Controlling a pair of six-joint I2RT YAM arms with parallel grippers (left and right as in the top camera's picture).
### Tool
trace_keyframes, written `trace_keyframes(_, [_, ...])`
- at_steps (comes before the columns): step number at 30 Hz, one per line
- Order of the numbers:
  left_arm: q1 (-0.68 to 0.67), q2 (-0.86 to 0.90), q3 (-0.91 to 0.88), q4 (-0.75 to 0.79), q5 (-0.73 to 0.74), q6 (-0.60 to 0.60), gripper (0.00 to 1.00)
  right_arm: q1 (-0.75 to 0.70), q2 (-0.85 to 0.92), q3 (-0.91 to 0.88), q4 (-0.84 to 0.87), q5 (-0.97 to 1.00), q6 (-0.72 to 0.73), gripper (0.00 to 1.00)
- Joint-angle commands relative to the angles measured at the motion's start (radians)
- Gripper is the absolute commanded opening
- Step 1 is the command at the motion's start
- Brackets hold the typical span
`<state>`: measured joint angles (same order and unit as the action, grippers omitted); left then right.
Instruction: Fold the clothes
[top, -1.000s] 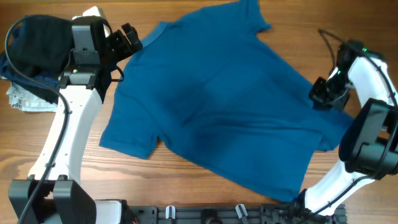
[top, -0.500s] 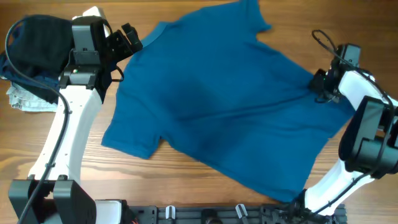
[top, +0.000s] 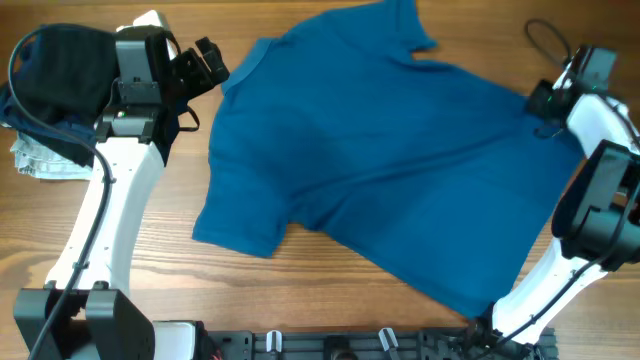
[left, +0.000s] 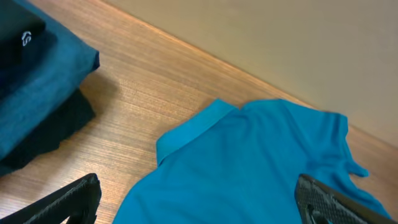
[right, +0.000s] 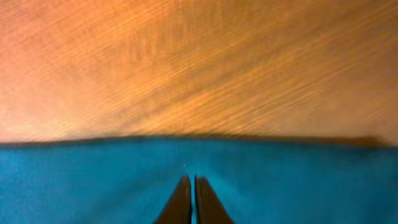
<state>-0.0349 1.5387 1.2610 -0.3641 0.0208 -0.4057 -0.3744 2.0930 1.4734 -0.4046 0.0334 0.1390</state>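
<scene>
The mid-blue T-shirt (top: 390, 170) lies spread across the wooden table, collar toward the upper left. It also shows in the left wrist view (left: 261, 168) and the right wrist view (right: 93, 186). My left gripper (top: 208, 62) is open just left of the collar, and its fingers (left: 199, 202) hang above the table without touching the fabric. My right gripper (top: 548, 100) is shut on the shirt's right edge; the closed fingers (right: 191, 186) pinch blue fabric that drapes around them.
A stack of dark navy and black folded garments (top: 50, 75) sits at the far left and shows in the left wrist view (left: 37, 81). A small whitish patterned cloth (top: 40, 160) lies under it. Bare wood lies in front of the shirt.
My right gripper has moved up and to the right, dragging the shirt with it. Most of the shirt has shifted rightward. The left arm has not moved.
</scene>
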Motion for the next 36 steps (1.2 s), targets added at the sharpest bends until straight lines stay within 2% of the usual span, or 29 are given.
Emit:
trace_keyframes(1, [-0.002, -0.001, 0.003, 0.003, 0.005, -0.002, 1.0, -0.005, -0.042, 0.233, -0.192, -0.012, 0.023, 0.04])
trace_keyframes(2, [-0.002, -0.001, 0.003, 0.003, 0.005, -0.002, 1.0, -0.006, -0.06, 0.258, -0.232, -0.011, 0.022, 0.09])
trace_keyframes(3, [-0.002, -0.001, 0.003, 0.003, 0.005, -0.002, 1.0, -0.006, -0.088, 0.277, -0.272, -0.011, 0.022, 0.25])
trace_keyframes(5, [-0.002, -0.001, 0.003, 0.003, 0.005, -0.002, 1.0, -0.006, -0.127, 0.281, -0.318, -0.011, 0.022, 0.42])
trace_keyframes(11, [-0.002, -0.001, 0.003, 0.003, 0.005, -0.002, 1.0, -0.006, -0.172, 0.28, -0.472, -0.011, 0.025, 0.54])
trace_keyframes(12, [-0.002, -0.001, 0.003, 0.003, 0.005, -0.002, 1.0, -0.006, -0.172, 0.28, -0.483, -0.011, 0.024, 0.62])
trace_keyframes(13, [-0.002, -0.001, 0.003, 0.003, 0.005, -0.002, 1.0, -0.006, -0.172, 0.28, -0.498, -0.011, 0.023, 0.84])
trace_keyframes(14, [-0.002, -0.001, 0.003, 0.003, 0.005, -0.002, 1.0, -0.006, -0.172, 0.28, -0.5, -0.011, 0.02, 1.0])
trace_keyframes(19, [-0.002, -0.001, 0.003, 0.003, 0.005, -0.002, 1.0, -0.006, -0.172, 0.28, -0.497, -0.011, 0.02, 0.99])
trace_keyframes(22, [-0.002, -0.002, 0.003, 0.069, 0.009, -0.003, 1.0, -0.006, -0.172, 0.28, -0.497, -0.011, 0.02, 1.0])
trace_keyframes(23, [-0.002, -0.002, 0.003, 0.074, 0.047, -0.002, 0.89, -0.006, -0.172, 0.28, -0.497, -0.011, 0.021, 1.0])
trace_keyframes(24, [-0.003, 0.007, 0.003, 0.085, 0.079, -0.002, 0.46, -0.006, -0.172, 0.28, -0.497, -0.011, 0.02, 1.0])
trace_keyframes(25, [-0.007, 0.026, 0.003, 0.106, 0.113, -0.003, 0.13, -0.006, -0.172, 0.28, -0.497, -0.011, 0.021, 1.0])
trace_keyframes(26, [-0.021, 0.069, 0.003, 0.138, 0.129, -0.023, 0.04, -0.006, -0.172, 0.28, -0.497, -0.011, 0.02, 1.0])
trace_keyframes(31, [-0.086, 0.338, 0.003, 0.337, 0.127, -0.048, 0.04, -0.006, -0.172, 0.28, -0.497, -0.011, 0.02, 1.0])
trace_keyframes(36, [-0.085, 0.464, 0.003, 0.354, 0.061, -0.047, 0.04, -0.006, -0.172, 0.28, -0.497, -0.011, 0.02, 1.0])
